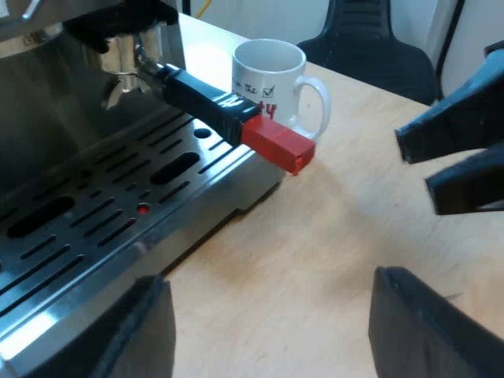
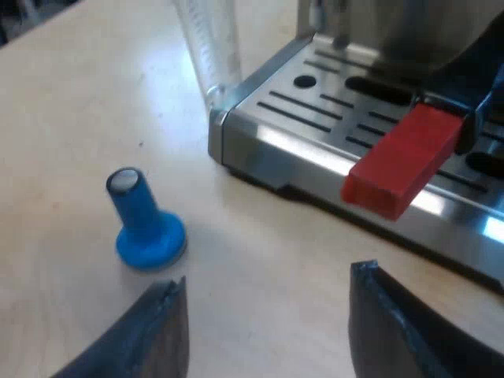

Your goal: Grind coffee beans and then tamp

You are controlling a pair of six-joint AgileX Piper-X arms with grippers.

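Left gripper (image 1: 268, 315): fingers spread wide, empty, above bare desk (image 1: 339, 228). Just ahead, espresso machine (image 1: 87, 220) drip tray; holder (image 1: 209, 101) locked in its front, red end out; mug (image 1: 272, 79) beyond. Right gripper (image 2: 268, 303): spread wide, empty; blue tamper (image 2: 143, 224) upright on desk close ahead; measuring glass (image 2: 209, 47) farther, at tray corner.

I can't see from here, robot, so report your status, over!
Left gripper open, right gripper open. Metal holder, dark red-tipped handle, locked into silver espresso machine. Blue flared-base tamper upright on wooden table, nothing blocking it.
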